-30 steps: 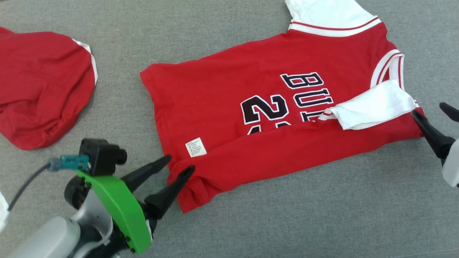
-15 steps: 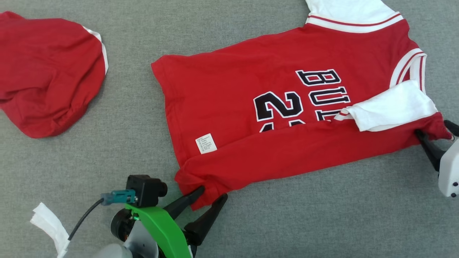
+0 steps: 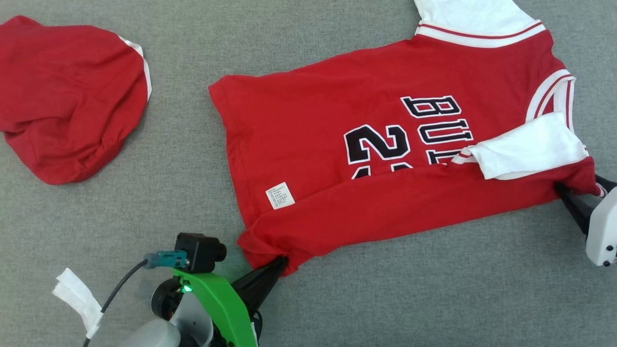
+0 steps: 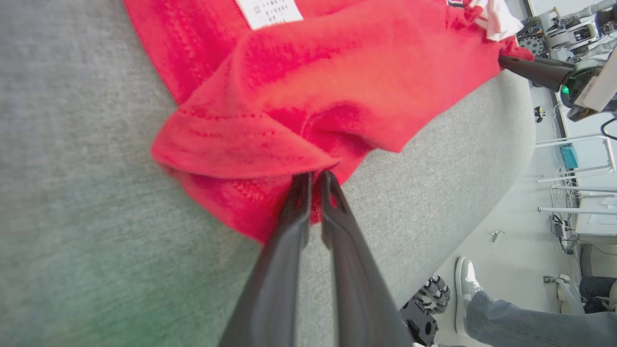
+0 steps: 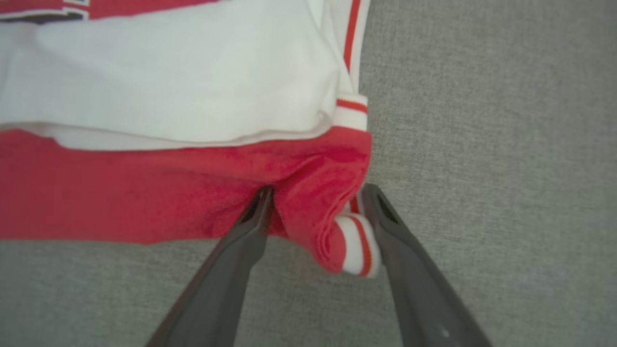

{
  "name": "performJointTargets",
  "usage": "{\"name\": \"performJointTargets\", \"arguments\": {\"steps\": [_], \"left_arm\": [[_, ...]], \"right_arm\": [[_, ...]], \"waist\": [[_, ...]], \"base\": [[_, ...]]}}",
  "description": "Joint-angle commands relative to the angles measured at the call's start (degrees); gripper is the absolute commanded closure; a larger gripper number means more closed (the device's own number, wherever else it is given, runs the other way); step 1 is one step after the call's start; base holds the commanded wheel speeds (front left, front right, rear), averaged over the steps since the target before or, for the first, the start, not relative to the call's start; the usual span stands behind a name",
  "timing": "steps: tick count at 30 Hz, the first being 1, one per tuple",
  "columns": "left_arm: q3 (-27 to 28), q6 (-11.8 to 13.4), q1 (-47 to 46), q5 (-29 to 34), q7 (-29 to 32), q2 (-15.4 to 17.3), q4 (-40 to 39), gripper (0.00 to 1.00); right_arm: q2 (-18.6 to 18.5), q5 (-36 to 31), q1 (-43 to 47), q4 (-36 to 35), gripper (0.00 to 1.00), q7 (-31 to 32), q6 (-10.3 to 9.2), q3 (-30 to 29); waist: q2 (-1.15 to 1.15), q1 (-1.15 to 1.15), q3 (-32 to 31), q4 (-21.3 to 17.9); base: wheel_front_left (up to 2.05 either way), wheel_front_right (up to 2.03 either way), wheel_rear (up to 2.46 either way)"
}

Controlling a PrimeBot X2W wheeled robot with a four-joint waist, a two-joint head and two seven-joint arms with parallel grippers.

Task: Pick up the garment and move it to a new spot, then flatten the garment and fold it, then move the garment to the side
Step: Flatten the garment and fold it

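Dark left gripper point(image 4: 314, 177) clamped tight on the bunched lower hem corner of the red short-sleeved jersey with white sleeves and black lettering point(image 3: 337, 130), cloth pinched between the closed jaws. Dark right gripper point(image 5: 318, 193) spread wide, straddling the jersey's other near corner and its white, red-striped trim, not yet closed. Jersey spread on the grey woven fabric surface point(image 3: 434, 299), lettering up, near edge folded over, small white printed label point(image 3: 279, 195) close to the pinched corner, one white sleeve point(image 3: 530, 147) folded across the chest. Well apart at far left, a crumpled second red garment with white trim point(image 3: 67, 96).
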Motion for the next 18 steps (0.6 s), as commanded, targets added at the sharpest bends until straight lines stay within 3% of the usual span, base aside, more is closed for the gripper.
{"name": "performJointTargets", "arguments": {"steps": [1, 13, 18], "left_arm": [[0.6, -0.5, 0.4, -1.1, -0.2, 0.8, 0.3, 1.0], [3.1, -5.5, 4.2, -9.9, 4.1, 7.9, -5.2, 1.0], [2.7, -5.7, 7.2, -11.8, 4.9, 10.0, -6.7, 1.0]], "right_arm": [[0.0, 0.9, 0.6, 0.9, 1.0, 0.2, 0.01, 0.7], [-3.3, 9.8, 4.1, 2.2, 1.0, 1.5, -0.04, -1.9], [-4.6, 14.0, 9.9, -1.5, 1.0, 4.6, -0.03, -3.0]], "waist": [[0.0, 0.0, -0.6, -0.1], [0.0, 0.0, -5.2, 0.2], [0.0, 0.0, -7.2, -0.4]], "base": [[0.0, 0.0, 0.0], [0.0, 0.0, 0.0], [0.0, 0.0, 0.0]]}}
